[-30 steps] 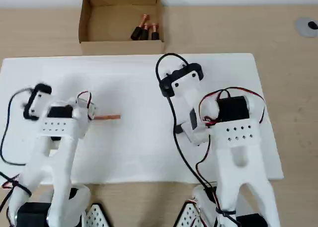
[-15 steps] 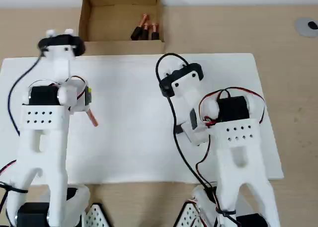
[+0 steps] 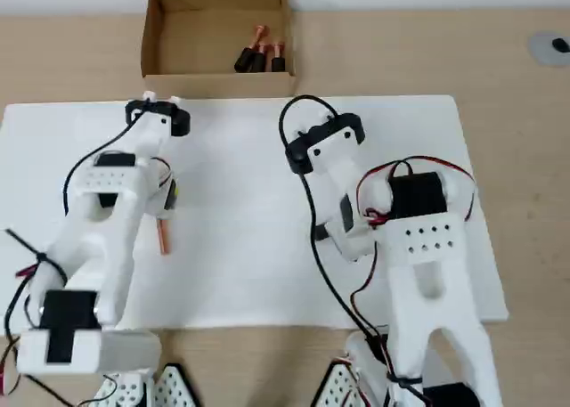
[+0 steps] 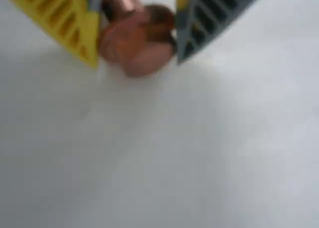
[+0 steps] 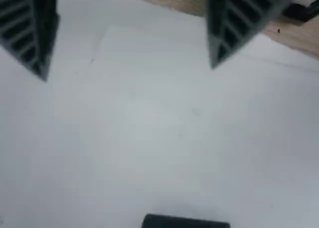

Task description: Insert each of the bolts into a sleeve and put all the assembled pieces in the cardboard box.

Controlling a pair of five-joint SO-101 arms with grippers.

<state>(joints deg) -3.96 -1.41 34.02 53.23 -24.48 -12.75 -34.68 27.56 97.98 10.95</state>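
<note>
So the left hand (image 4: 135, 56) is clamped on the copper bolt (image 4: 137, 41), which sticks out its near side over the white mat (image 3: 240, 273). The arm leans in from near-left with its wrist folded down. The right hand (image 5: 128, 72) has its fingers apart.

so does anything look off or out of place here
Nothing stands out. The left pincer grips a copper bolt just over the white mat, the assembled pieces lie together inside the cardboard box, and the right pincer hangs open above the mat. Nothing looks spilled or damaged.

One bare copper bolt (image 3: 163, 236) outside; three assembled pieces (image 3: 259, 55) inside the cardboard box (image 3: 191, 42).
</note>
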